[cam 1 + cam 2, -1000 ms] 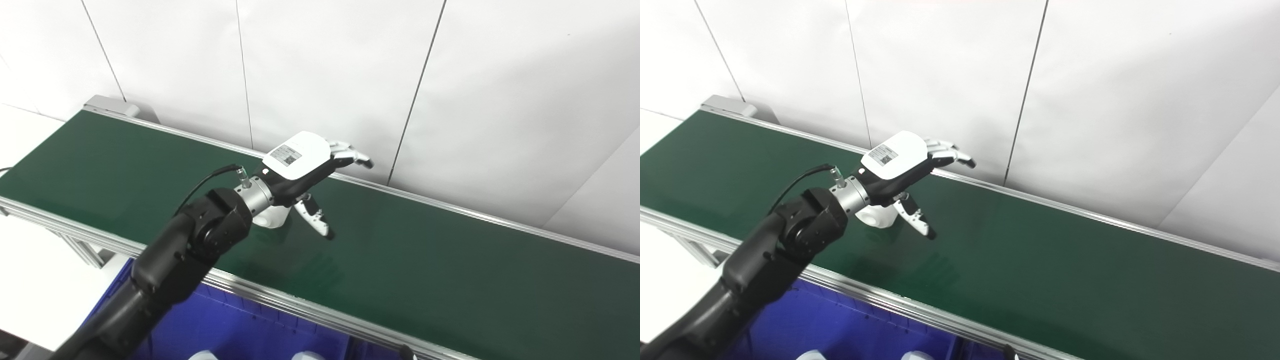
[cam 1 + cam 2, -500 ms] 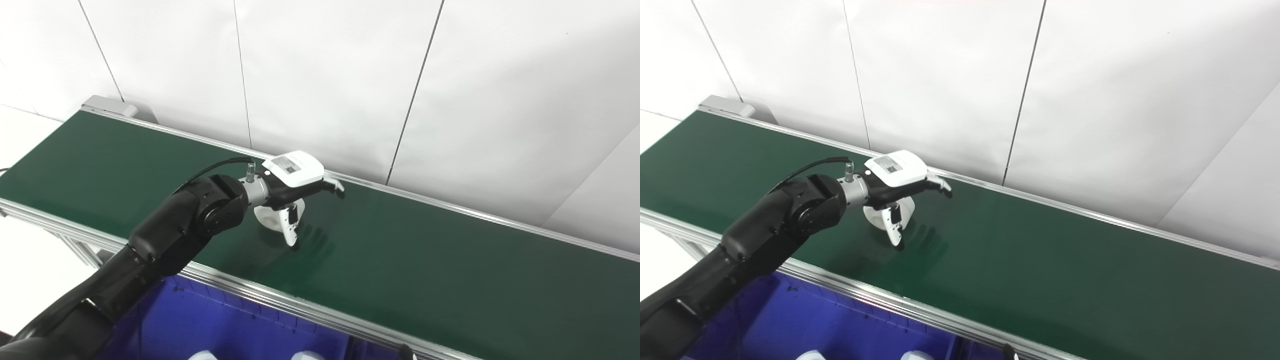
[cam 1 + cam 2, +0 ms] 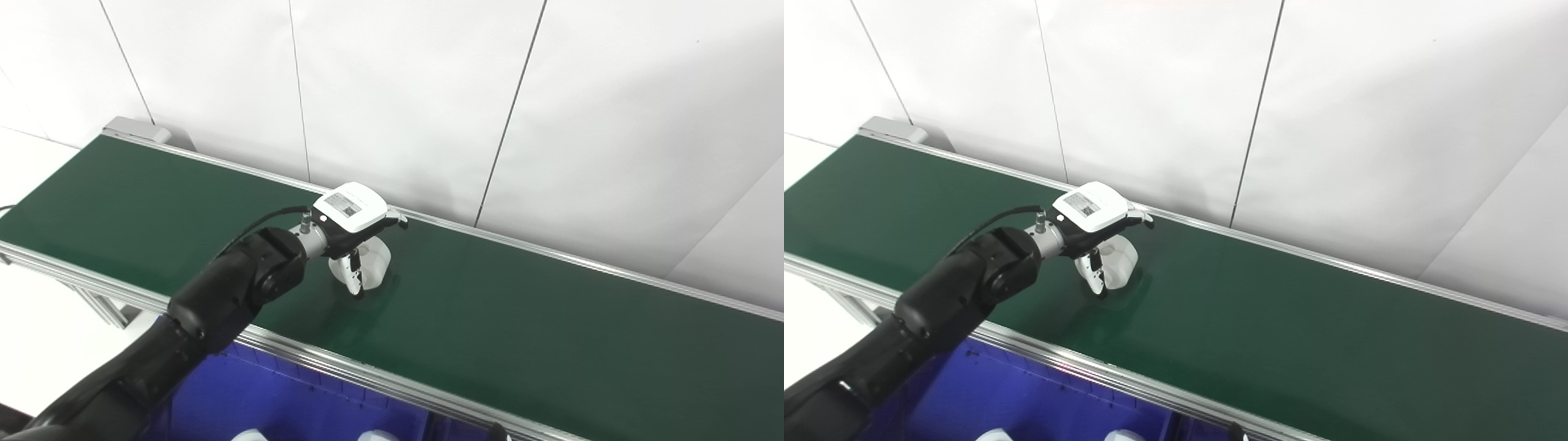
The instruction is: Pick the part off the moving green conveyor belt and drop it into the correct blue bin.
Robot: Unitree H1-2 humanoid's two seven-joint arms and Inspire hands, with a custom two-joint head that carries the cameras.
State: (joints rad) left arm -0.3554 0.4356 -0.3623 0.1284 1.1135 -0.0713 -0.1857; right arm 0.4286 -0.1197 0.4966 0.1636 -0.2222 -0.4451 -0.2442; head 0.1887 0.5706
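A white rounded part [image 3: 375, 260] sits on the green conveyor belt [image 3: 527, 318], near its middle. My left hand [image 3: 350, 213] reaches over it from the left. The fingers curl down over the part's far side and the thumb [image 3: 354, 278] is at its near side, but the hand is not yet shut around the part, which still rests on the belt. In the right eye view the same part [image 3: 1118, 262] shows under the left hand [image 3: 1089, 210]. The right hand is out of view.
A blue bin [image 3: 282, 401] lies below the belt's near aluminium rail [image 3: 380, 383], with two white parts [image 3: 375, 436] showing at the picture's bottom edge. A white panelled wall runs close behind the belt.
The left hand came down from above the belt and its fingers and thumb are now on either side of the white part. The part has shifted to the right along the belt.
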